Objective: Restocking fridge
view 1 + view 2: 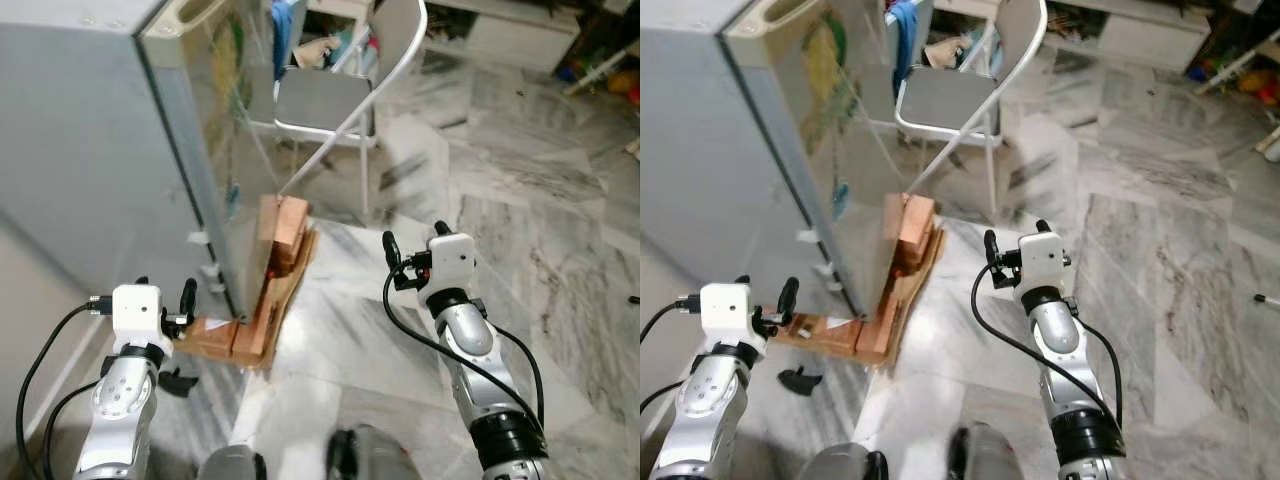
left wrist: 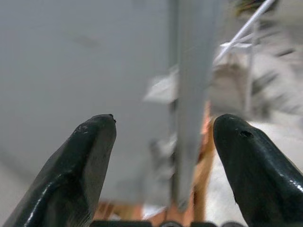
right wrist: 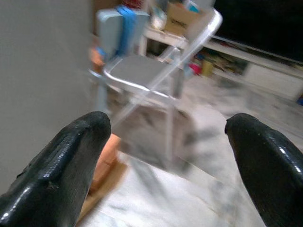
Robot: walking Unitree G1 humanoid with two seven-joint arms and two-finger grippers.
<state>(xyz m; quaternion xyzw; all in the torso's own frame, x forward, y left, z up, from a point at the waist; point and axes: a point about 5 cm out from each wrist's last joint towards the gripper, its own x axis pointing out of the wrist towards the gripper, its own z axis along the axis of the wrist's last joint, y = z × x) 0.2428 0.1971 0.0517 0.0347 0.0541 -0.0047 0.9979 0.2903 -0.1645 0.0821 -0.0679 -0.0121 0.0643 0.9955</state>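
- The fridge (image 1: pixel 90 150) stands at the robot's left, a tall grey box seen from its side and corner; its near vertical edge runs down to the floor just ahead of the left gripper (image 1: pixel 185 300).
- Wooden blocks (image 1: pixel 275 270) and flattened cardboard lie at the foot of that corner, reaching out onto the marble floor (image 1: pixel 540 200).
- A folding chair (image 1: pixel 330 100) stands beyond the fridge, near its far side, with a blue cloth (image 1: pixel 902 20) over the light-blue chair beside it.
- To the right of the blocks and chair the floor is open.
- The left gripper hangs low beside the fridge's corner, fingers (image 2: pixel 75 175) spread apart and empty; the wrist view looks between them at the grey side wall and corner edge.
- The right gripper (image 1: pixel 392 255) is raised over the open floor, well apart from the fridge, fingers (image 3: pixel 61 165) wide apart and holding nothing; between them the chair shows blurred.
- A small black object (image 1: pixel 178 380) lies on the floor near the left arm.
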